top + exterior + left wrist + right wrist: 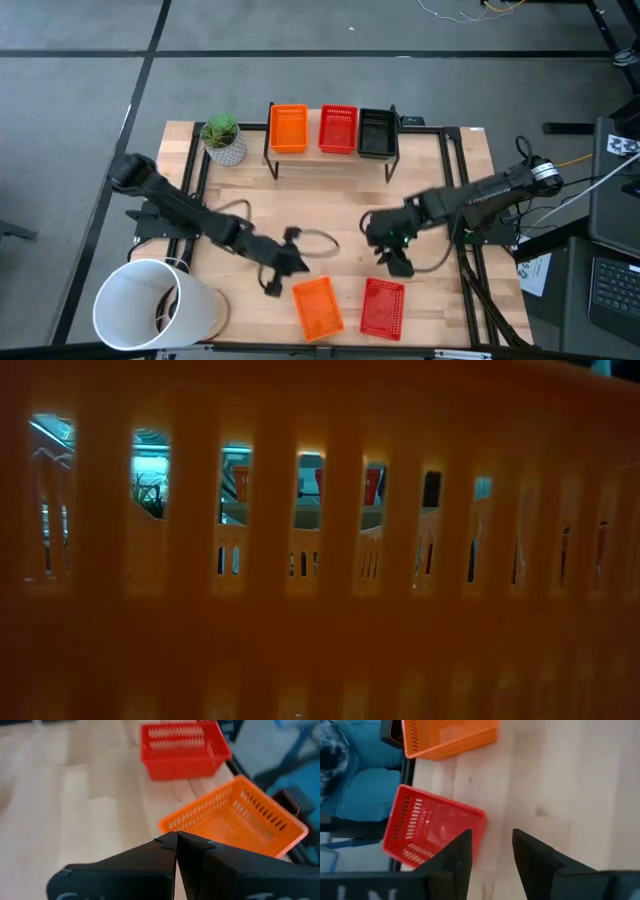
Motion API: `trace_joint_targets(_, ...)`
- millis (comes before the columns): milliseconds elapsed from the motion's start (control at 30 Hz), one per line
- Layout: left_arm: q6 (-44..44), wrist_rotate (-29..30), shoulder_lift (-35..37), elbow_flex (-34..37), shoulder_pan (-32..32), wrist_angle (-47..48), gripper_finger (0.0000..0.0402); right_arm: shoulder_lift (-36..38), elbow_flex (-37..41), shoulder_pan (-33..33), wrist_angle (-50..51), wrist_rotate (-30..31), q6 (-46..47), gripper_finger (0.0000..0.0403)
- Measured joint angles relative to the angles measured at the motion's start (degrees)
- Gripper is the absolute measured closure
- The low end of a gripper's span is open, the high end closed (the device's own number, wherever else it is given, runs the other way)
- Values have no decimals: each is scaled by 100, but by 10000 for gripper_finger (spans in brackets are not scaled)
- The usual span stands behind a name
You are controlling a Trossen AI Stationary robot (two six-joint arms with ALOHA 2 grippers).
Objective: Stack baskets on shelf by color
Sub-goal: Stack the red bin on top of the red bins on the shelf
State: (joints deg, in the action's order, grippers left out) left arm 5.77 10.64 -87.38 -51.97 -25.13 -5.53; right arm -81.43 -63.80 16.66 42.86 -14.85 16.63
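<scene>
Two sets of jaws hung empty over the near half of the worktop point(440, 200). The left gripper point(272, 287) had its jaws pressed together, just beside the loose orange basket point(317, 307); the right gripper point(396, 263) held its jaws apart, just above the loose red basket point(382, 306). Both baskets lay at the near edge, well apart from the shelf point(330, 150) at the far side. Up there an orange stack point(289, 129), a red stack point(338, 130) and a black stack point(376, 133) already sat in a row, left to right. By my reckoning the job was nearly done, with those two stragglers left to join their colours.
</scene>
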Motion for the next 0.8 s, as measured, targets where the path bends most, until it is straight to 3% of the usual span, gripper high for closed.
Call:
trace_joint_targets(367, 166, -993, -1759, -1265, -104, 114, 401, -453, 1286, 1193, -2595, 22, 1012, 264)
trace_joint_targets(533, 207, -1430, -2159, -1476, -106, 96, 401, -1156, 1089, 1649, -2728, 16, 1007, 264)
trace_joint_targets(667, 219, -2011, -2227, -1486, 99, 169, 401, -1790, 932, 1700, -2667, 64, 1011, 264)
trace_joint_targets(800, -22, -2083, -2223, -1485, 397, 658, 401, -2137, 734, 1618, -2356, 372, 1013, 264)
